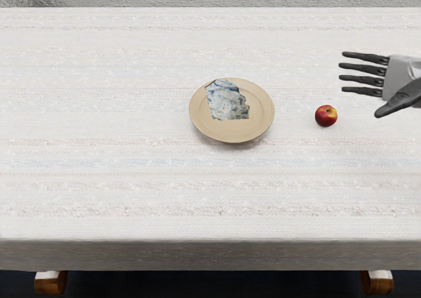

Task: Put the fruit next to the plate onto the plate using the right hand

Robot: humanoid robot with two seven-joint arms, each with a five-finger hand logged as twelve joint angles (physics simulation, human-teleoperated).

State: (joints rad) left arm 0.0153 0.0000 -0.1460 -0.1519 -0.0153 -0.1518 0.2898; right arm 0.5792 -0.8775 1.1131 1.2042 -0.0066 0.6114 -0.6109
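Head view is showing the right hand (387, 82) at the right edge of the picture, hovering above the surface (131, 179). Its four fingers (362, 67) are stretching out flat and spread, the thumb (396, 104) is angling down beneath them, and it is holding nothing. The apple (326, 116), small and red, is sitting on the surface just below and to the left of those fingertips, near the hand but apart from it. It is also lying a clear gap off the right rim of the plate (262, 117). The plate is lying in the middle of the surface and is carrying a mottled blue-and-white lump (227, 100) over its upper-left part, leaving the right and lower portions bare. The left arm is not showing.

Judging from this, the reach is the step in hand, and the fruit is not yet being touched. Doing it well is looking like a matter of bringing the open palm down over the apple, placing thumb and fingers on opposite sides before curling them. A round fruit is probably going to roll if one finger nudges it first. Lifting it clear of the surface before travelling left is seeming wise, as is aiming for the bare right side of the plate, away from the lump.
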